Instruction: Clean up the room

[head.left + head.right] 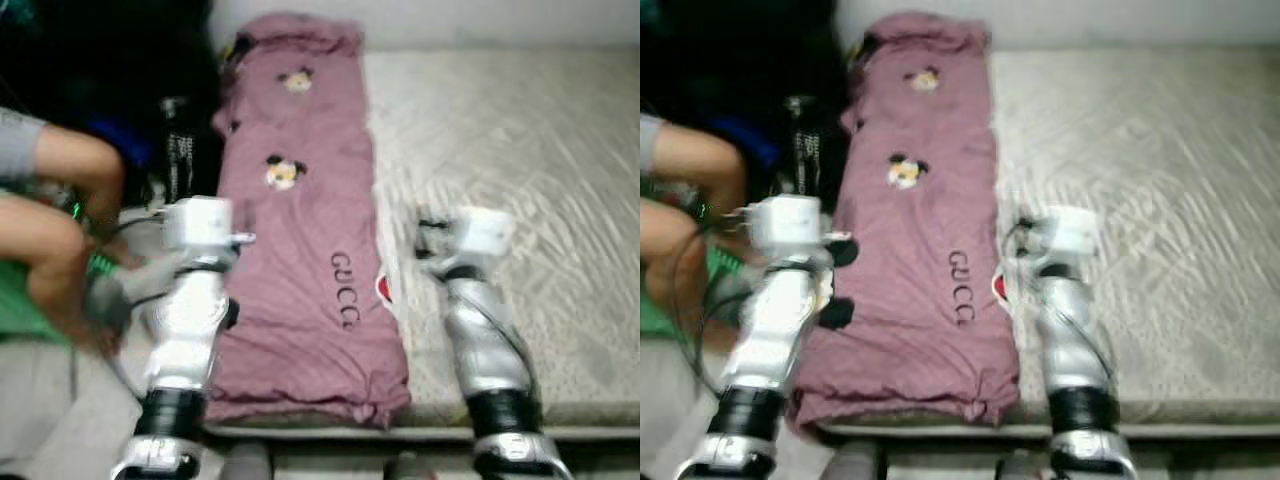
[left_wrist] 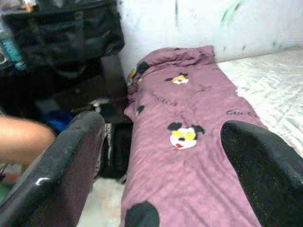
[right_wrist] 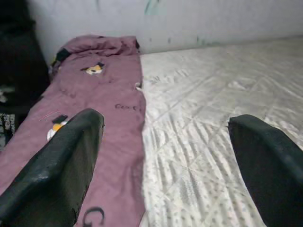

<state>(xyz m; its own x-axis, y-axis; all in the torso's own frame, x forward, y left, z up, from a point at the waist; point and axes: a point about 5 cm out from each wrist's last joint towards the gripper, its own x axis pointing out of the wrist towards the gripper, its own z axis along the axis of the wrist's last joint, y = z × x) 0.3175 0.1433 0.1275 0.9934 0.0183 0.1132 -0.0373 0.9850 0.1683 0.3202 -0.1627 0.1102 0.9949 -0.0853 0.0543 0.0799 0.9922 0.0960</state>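
blanket (image 1: pixel 300 250) on mattress (image 1: pixel 520 170) left side

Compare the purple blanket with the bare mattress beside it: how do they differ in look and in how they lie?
The purple blanket is mauve with cartoon faces and dark lettering; the mattress is pale grey with quilted stitching. The blanket is folded into a long narrow strip along the mattress's left edge; the mattress spreads wide and flat. The blanket's near end is bunched; the mattress's cover is rippled. Both run toward the wall.
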